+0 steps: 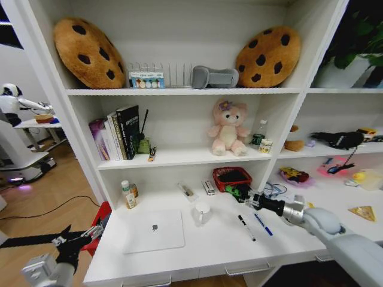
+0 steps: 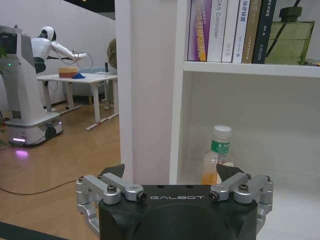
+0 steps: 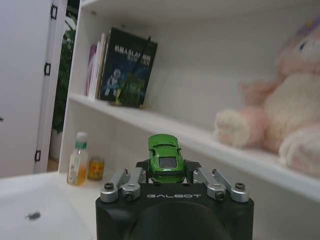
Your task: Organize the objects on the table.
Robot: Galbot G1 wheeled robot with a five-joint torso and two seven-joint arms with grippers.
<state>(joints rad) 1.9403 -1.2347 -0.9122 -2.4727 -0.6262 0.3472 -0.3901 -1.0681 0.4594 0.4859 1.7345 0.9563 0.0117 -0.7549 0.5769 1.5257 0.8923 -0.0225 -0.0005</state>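
The white tabletop point(image 1: 209, 248) carries a closed silver laptop point(image 1: 154, 231) toward its left side. Just right of the laptop stands a small clear cup point(image 1: 202, 212). Farther right lie a black pen point(image 1: 246, 228) and a blue pen point(image 1: 263, 224), side by side. At the back sit an orange-drink bottle point(image 1: 126, 194), a small jar point(image 1: 134, 190) and a red basket point(image 1: 231, 177).

Green toy car point(image 3: 164, 159) rear hidden between right pincer point(image 3: 165, 175) fingers.
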